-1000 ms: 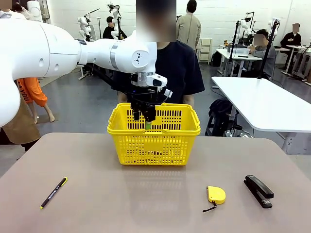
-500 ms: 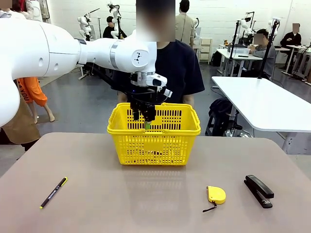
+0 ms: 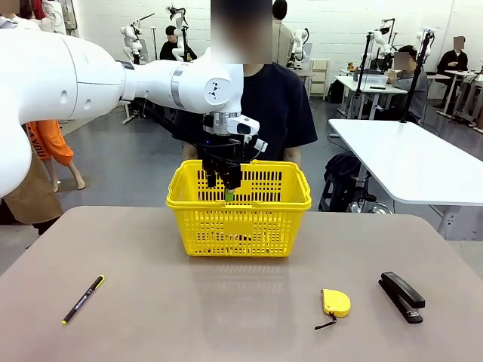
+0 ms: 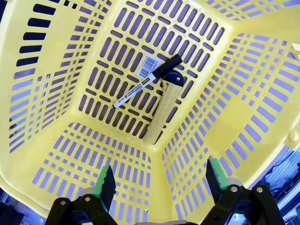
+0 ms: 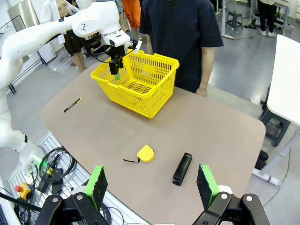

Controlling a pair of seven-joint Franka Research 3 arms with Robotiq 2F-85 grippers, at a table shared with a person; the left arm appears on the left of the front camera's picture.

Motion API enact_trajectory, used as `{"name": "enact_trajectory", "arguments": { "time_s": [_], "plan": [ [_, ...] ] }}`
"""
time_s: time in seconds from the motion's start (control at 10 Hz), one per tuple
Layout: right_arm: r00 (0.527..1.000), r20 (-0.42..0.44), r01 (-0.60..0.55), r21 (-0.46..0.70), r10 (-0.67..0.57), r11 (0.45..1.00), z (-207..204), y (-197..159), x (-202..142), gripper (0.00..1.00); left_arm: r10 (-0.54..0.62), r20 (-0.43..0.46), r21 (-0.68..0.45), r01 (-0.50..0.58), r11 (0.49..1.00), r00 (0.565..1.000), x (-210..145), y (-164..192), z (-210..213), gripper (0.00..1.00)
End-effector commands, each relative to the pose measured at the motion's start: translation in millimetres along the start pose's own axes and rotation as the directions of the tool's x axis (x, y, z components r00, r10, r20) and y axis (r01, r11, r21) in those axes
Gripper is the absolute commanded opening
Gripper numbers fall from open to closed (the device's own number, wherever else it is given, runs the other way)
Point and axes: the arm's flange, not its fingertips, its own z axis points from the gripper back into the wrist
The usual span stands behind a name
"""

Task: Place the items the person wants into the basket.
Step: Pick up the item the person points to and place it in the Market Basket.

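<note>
The left claw [image 4: 161,174] hangs spread and empty in the top of the yellow basket [image 3: 249,226]. On the basket's bottom, the white marker [image 4: 140,85] and utility knife [image 4: 163,110] lie touching. The black pen [image 3: 83,299] lies on the worktop [image 3: 226,309], well apart. The right claw [image 5: 151,176] is spread and empty.

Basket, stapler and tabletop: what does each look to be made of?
The basket looks like moulded plastic: uniform bright yellow, slotted lattice walls and a slight sheen. The stapler is black and fairly glossy. It could be a plastic shell or painted metal, and the look leaves that open. The tabletop seems to be a matte grey-brown laminate, with a flat, even colour and only soft reflections.
</note>
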Motion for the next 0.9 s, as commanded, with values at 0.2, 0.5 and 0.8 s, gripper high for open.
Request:
{"name": "enact_trajectory", "arguments": {
  "time_s": [0.2,0.5,0.8],
  "plan": [
    [1.0,-0.016,0.009,-0.005,-0.009,1.0,-1,0,0,1.0,-0.044,0.081,-0.046,0.047,0.998,0.996,-31,-8,28,1.0],
    [1.0,-0.016,0.009,-0.005,-0.009,1.0,-1,0,0,1.0,-0.116,0.165,-0.018,0.121,0.993,0.979,-115,-30,97,1.0],
    [1.0,-0.016,0.009,-0.005,-0.009,1.0,-1,0,0,1.0,-0.11,0.255,-0.018,0.118,0.993,0.961,-201,-28,128,1.0]
  ]
}}
